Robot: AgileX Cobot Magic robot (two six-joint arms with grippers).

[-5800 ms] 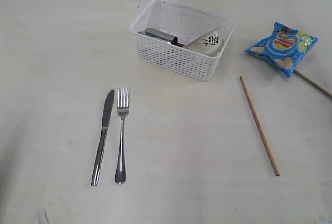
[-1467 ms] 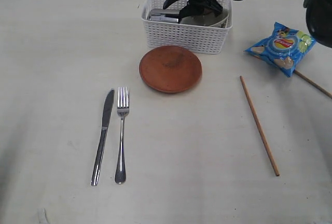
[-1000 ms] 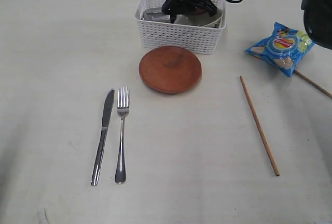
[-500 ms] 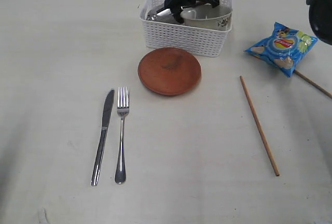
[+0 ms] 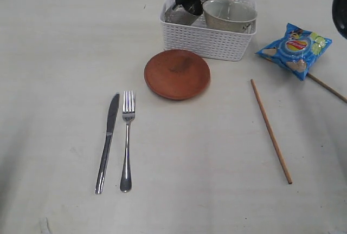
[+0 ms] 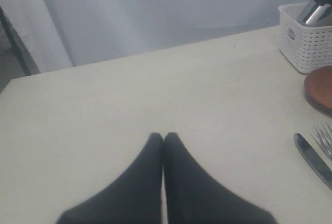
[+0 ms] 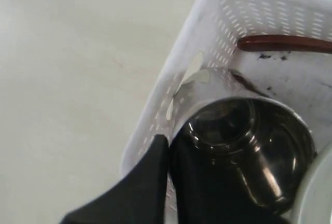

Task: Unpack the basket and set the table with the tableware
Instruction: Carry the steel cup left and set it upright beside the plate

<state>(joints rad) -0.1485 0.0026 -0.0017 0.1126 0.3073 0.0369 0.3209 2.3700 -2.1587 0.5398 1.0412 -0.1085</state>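
The white basket (image 5: 209,41) stands at the back of the table (image 5: 179,190), with the steel cup (image 5: 181,14) and the white bowl (image 5: 230,14) inside it. My right gripper (image 5: 191,0) reaches into the basket and is shut on the steel cup's (image 7: 249,146) rim, one finger inside and one outside, right gripper (image 7: 168,149). The wooden spoon (image 7: 285,42) lies in the basket (image 7: 207,22). The brown plate (image 5: 177,73), knife (image 5: 107,142), fork (image 5: 127,136) and chopstick (image 5: 271,131) lie on the table. My left gripper (image 6: 163,137) is shut, empty, above bare tabletop.
A blue chips bag (image 5: 294,43) lies at the right, with a second chopstick (image 5: 328,88) sticking out from under it. The left wrist view catches the basket (image 6: 306,42), plate (image 6: 319,86), knife (image 6: 314,159) and fork (image 6: 326,136) at its edge.
The brown plate has come out onto the table. The basket has slid to the right, the bowl has turned upright, and the cup has tilted up in my right gripper.
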